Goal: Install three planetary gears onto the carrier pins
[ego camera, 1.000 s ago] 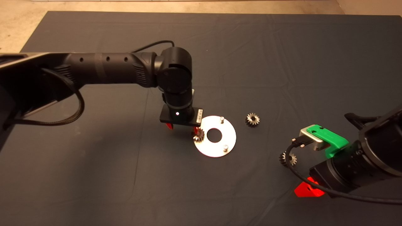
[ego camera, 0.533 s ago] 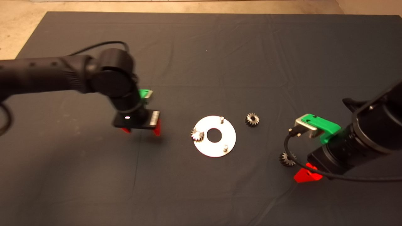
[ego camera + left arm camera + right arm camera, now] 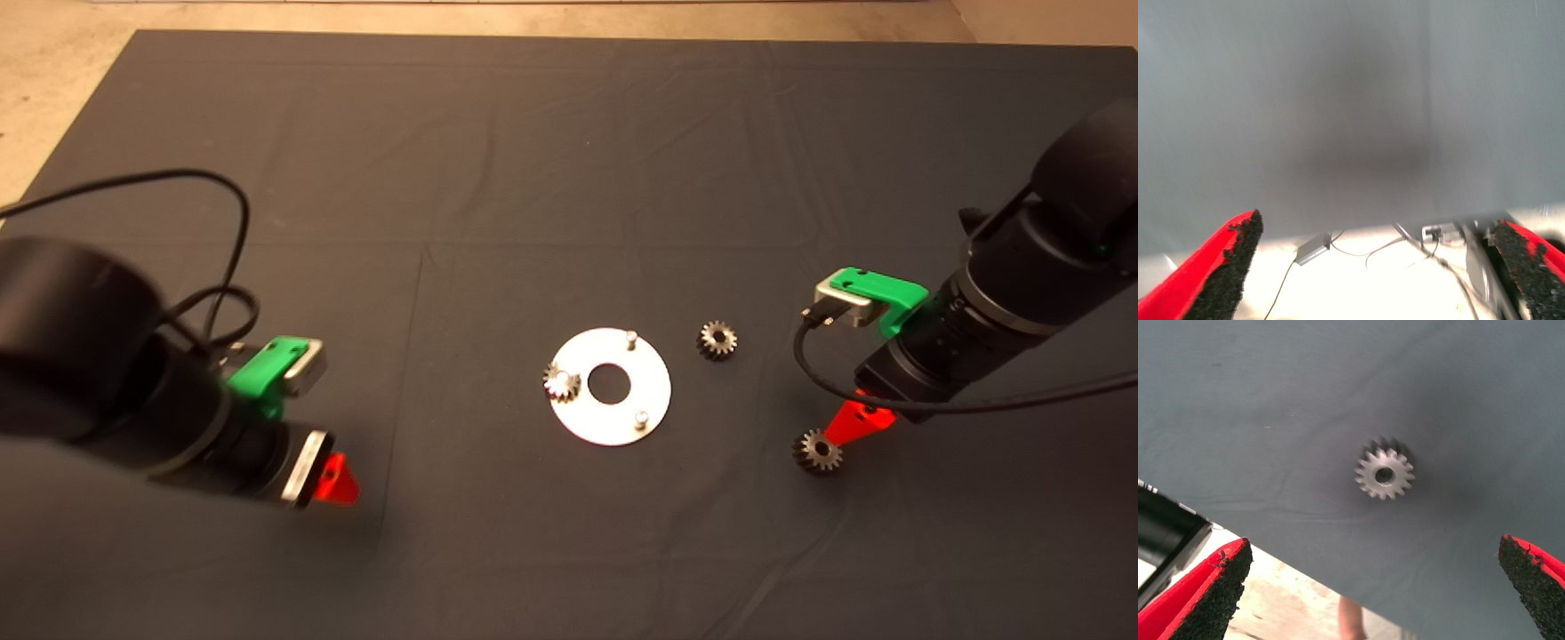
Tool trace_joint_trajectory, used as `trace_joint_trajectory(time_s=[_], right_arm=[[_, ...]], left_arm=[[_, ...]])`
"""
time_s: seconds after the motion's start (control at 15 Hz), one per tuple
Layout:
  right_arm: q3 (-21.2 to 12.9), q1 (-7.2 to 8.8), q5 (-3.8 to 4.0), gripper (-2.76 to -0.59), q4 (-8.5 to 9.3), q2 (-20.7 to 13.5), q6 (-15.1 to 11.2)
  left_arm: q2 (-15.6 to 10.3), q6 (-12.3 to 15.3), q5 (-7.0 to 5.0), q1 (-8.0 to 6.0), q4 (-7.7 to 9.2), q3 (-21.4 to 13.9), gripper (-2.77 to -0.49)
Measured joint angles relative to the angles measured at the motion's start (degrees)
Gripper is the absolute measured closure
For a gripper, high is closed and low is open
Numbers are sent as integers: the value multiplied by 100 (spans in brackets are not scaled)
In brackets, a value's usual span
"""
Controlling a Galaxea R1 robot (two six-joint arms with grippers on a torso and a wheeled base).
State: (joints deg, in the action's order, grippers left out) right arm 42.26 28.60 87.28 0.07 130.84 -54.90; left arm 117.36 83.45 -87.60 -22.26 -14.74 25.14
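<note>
The round silvery disc (image 3: 613, 425) lies mid-mat with a central hole. One planetary gear (image 3: 562, 382) sits on its left carrier pin. Two carrier pins (image 3: 630, 338) (image 3: 639, 418) stand bare. A second gear (image 3: 717, 340) lies on the mat just right of the disc. A third gear (image 3: 816, 451) (image 3: 1385, 475) lies further right and nearer the front. My right gripper (image 3: 840, 436) (image 3: 1373, 548) hovers over that gear, open, fingers wide on either side and not touching it. My left gripper (image 3: 333, 480) (image 3: 1377, 225) is open and empty at the lower left.
The dark mat (image 3: 533, 178) covers the table, with pale floor past its far edge. Cables (image 3: 1358, 247) lie on the floor beyond the mat edge in the left wrist view.
My left gripper let go of the gear on the left pin and pulled back to the lower left. My right arm moved across and slightly down, bringing its fingers over the front-right gear.
</note>
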Motion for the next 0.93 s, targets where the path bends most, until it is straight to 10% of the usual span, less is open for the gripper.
trace_joint_trajectory(time_s=[0.93], right_arm=[[1235, -116, 19, -275, -167, 370, 1074]], left_arm=[[-217, 644, 21, -17, 206, -463, -262]])
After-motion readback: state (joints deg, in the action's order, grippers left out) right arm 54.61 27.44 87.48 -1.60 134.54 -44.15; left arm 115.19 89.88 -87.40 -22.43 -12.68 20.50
